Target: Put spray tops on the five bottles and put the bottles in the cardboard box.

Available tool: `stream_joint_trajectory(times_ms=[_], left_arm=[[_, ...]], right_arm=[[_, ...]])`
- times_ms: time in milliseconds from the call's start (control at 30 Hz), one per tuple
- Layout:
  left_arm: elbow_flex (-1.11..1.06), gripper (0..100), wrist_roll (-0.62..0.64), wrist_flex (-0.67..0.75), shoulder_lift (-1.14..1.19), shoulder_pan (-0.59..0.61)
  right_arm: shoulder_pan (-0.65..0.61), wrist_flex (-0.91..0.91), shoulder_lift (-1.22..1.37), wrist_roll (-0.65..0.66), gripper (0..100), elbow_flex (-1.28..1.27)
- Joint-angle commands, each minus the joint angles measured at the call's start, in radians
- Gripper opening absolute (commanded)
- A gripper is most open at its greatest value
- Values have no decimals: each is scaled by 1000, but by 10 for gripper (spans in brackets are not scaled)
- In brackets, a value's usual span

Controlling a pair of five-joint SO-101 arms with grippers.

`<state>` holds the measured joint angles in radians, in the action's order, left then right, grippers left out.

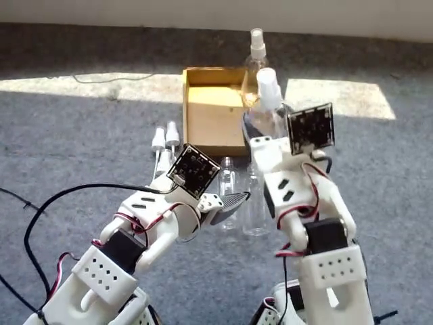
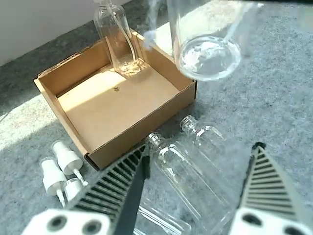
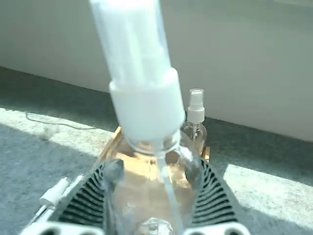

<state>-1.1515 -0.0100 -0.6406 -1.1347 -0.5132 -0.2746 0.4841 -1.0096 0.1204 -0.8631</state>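
My right gripper is shut on a clear bottle with a white spray top, held above the right wall of the cardboard box. Its base hangs over the box's corner. Another capped bottle stands in the box's far right corner. My left gripper is open low over the carpet, its fingers either side of two uncapped bottles just in front of the box. Three loose spray tops lie left of the box.
Grey carpet covers the floor, with a sunlit strip running across the box. A third uncapped bottle lies close under my left gripper. Black cables trail at the left of the left arm. A pale wall rises beyond the box.
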Motion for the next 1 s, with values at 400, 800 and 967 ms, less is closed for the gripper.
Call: stream_joint_trajectory(times_ms=[400,800,967], left_arm=[[-70,294,2,20,-7,31],[-71,294,2,20,-7,27],[-71,294,2,20,-7,25]], right_arm=[[59,-707,857,14,3,239],[59,-905,1093,-6,3,245],[61,-929,1142,-35,3,286]])
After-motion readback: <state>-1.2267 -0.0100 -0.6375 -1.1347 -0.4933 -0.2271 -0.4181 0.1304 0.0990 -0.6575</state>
